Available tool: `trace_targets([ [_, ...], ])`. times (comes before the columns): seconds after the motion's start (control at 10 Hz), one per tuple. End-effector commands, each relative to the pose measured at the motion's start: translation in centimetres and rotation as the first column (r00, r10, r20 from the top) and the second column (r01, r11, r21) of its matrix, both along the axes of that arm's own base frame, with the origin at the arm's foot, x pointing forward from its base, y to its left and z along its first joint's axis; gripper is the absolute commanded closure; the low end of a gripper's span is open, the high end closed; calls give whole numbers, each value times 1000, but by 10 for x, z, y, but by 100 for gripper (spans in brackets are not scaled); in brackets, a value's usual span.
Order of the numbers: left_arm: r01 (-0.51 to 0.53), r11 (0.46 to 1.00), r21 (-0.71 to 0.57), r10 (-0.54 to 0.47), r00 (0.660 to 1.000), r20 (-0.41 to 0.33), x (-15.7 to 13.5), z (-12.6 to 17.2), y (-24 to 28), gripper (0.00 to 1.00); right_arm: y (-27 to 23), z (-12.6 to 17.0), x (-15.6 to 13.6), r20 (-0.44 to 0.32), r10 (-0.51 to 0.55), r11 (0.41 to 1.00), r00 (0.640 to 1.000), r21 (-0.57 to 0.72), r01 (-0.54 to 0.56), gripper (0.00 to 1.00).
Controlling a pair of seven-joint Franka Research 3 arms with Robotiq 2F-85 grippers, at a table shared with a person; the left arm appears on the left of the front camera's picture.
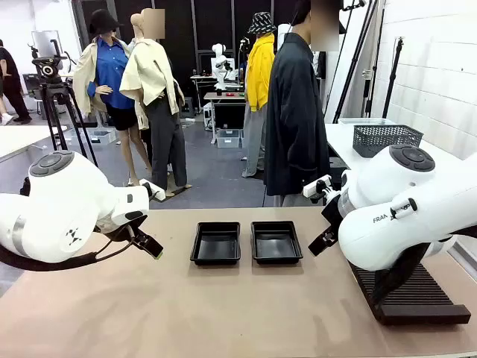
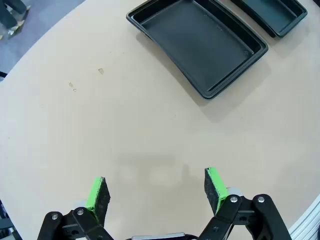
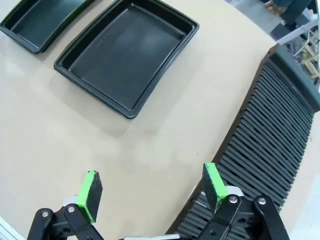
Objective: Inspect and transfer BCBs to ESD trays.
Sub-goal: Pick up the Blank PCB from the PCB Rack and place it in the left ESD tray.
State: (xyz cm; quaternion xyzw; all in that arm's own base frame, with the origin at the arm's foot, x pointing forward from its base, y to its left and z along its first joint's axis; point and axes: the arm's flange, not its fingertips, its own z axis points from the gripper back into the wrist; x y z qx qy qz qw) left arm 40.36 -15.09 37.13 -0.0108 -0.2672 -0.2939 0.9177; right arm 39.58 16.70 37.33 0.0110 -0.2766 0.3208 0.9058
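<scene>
Two empty black ESD trays sit side by side mid-table, the left tray point(image 1: 217, 245) and the right tray point(image 1: 276, 243). The BCBs are out of view. My left gripper point(image 2: 156, 185) hangs open over bare tabletop, with the left tray point(image 2: 200, 45) ahead of it and the other tray point(image 2: 272, 15) beyond. My right gripper point(image 3: 150, 182) is open too, nothing between its green pads, above the table beside the rack's edge. The right tray point(image 3: 125, 55) lies ahead of it, the left tray point(image 3: 40, 20) farther off.
A long ribbed black rack point(image 1: 417, 298) lies at the table's right under my right arm, also the rack point(image 3: 275, 130) in the right wrist view. A person point(image 1: 294, 112) stands at the far side. A dark mesh basket point(image 1: 386, 138) sits on a white table behind.
</scene>
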Motion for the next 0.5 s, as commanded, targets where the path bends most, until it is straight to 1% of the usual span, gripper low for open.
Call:
trace_targets([
  [0.0, 0, 1000, 0, 0, 1000, 0, 0, 0, 0, 0, 0, 0, 0, 0, 0, 1000, 1000, 0, 0, 0],
  [0.4, 0, 1000, 0, 0, 1000, 0, 0, 0, 0, 0, 0, 0, 0, 0, 0, 1000, 1000, 0, 0, 0],
])
